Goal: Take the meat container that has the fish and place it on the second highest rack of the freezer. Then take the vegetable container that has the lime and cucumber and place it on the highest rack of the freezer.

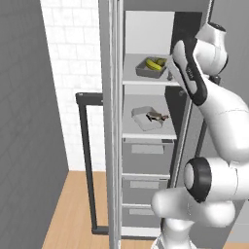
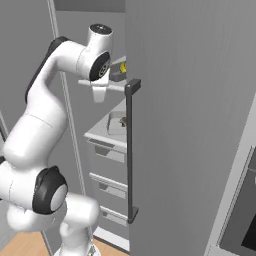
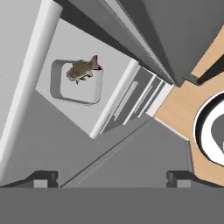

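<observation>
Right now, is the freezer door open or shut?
Open. The freezer shows its inside: the vegetable container on the highest rack and the fish container on the second highest rack.

Matt grey freezer (image 1: pixel 146 160), wooden floor (image 1: pixel 73 209)

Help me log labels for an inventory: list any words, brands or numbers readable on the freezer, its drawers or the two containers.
None: the freezer, its drawer fronts, the fish container and the cucumber container carry no readable text, label or number.
</observation>
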